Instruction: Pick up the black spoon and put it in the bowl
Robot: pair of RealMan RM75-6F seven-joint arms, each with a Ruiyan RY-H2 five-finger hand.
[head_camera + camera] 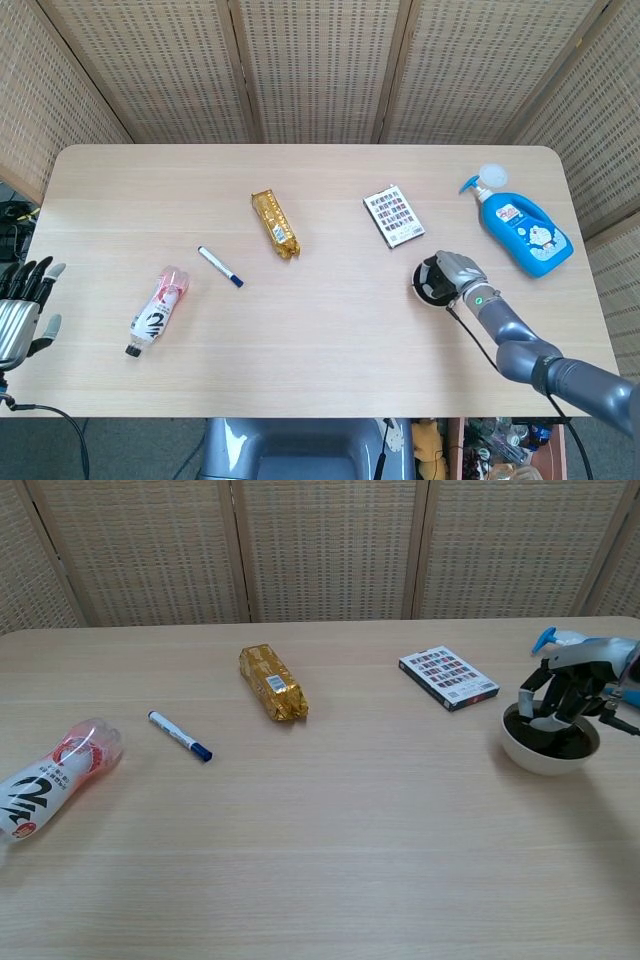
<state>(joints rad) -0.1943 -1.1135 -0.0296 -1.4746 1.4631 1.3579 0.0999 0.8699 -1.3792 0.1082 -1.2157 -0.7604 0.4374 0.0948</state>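
The white bowl (428,283) (548,754) with a dark inside stands at the right of the table. My right hand (460,272) (566,688) hangs over the bowl's right half, fingers apart and pointing down into it. I cannot make out the black spoon against the dark inside of the bowl and the dark fingers. My left hand (20,305) is off the table's left edge, fingers spread and holding nothing. It shows only in the head view.
A blue lotion bottle (520,226) lies just behind the right hand. A small card box (394,216) (448,678) sits left of it. A gold snack pack (275,224), a marker (220,267) and a lying drink bottle (156,312) are further left.
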